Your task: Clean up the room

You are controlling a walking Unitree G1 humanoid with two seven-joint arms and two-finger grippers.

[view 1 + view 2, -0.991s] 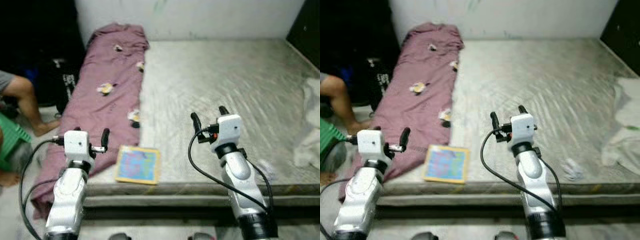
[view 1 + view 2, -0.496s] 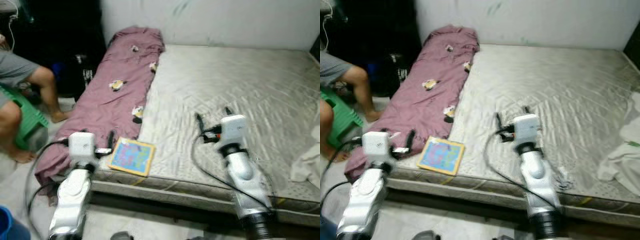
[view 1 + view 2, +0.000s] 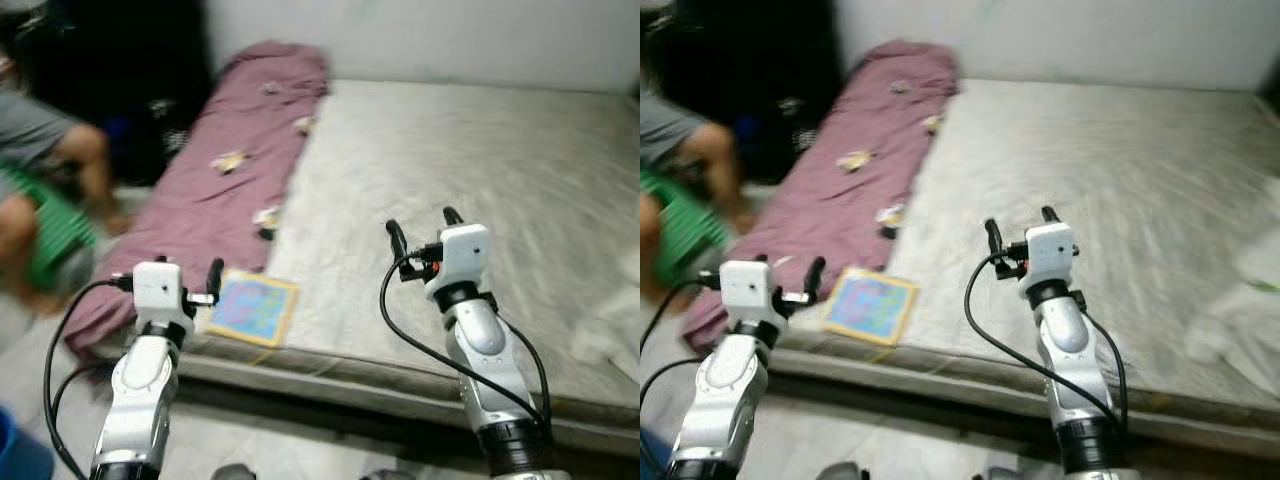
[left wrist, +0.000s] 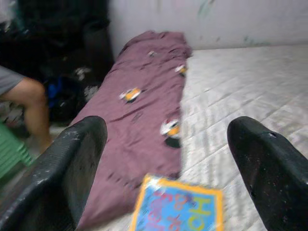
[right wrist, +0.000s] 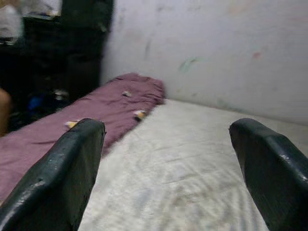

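Left eye view: a seated person (image 3: pixel 45 190) waits at far left as the left gripper (image 3: pixel 190 283), fingers spread and empty, hovers just beside the book (image 3: pixel 252 306) at the mattress (image 3: pixel 480 170) edge, pointing level and not lined up for a pickup. A purple blanket (image 3: pixel 235 170) drapes the left side. The right gripper (image 3: pixel 420 232), also wide and empty, is raised over bare mattress. White cloth (image 3: pixel 612 325) lies far right.
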